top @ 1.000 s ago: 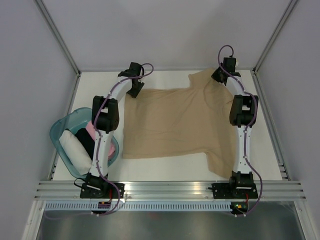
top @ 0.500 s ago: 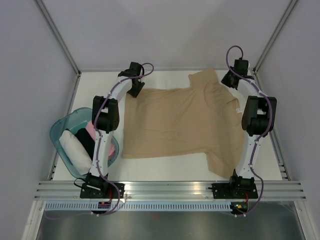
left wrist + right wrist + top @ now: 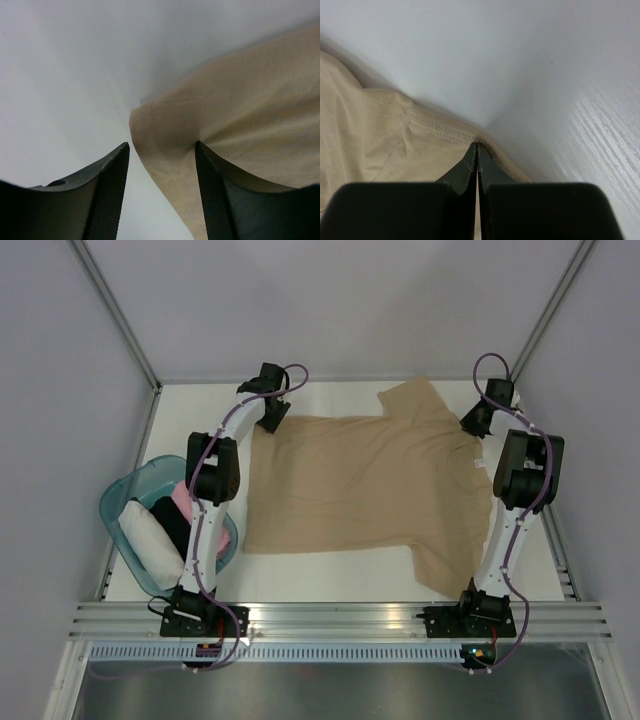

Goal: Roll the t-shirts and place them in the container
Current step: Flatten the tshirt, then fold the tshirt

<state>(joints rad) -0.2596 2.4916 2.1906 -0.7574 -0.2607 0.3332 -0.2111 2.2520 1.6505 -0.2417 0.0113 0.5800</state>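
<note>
A tan t-shirt (image 3: 360, 480) lies spread flat across the table, neck end to the right. My left gripper (image 3: 268, 421) sits at its far left corner. In the left wrist view that gripper (image 3: 161, 145) is open, and the stitched hem corner of the t-shirt (image 3: 240, 110) lies between its fingers, ungripped. My right gripper (image 3: 473, 423) is at the shirt's far right edge. In the right wrist view it (image 3: 477, 145) is shut, pinching the stitched edge of the t-shirt (image 3: 370, 130). A pink rolled t-shirt (image 3: 181, 502) and a white one (image 3: 148, 536) lie in the basket.
A translucent teal basket (image 3: 114, 498) stands at the left table edge beside the left arm, also holding a dark cloth (image 3: 166, 520). Grey walls close in the back and both sides. An aluminium rail (image 3: 340, 618) runs along the near edge.
My right arm has swung to the right with the shirt's edge still pinched, drawing that far right part outward. The left arm and gripper have stayed put.
</note>
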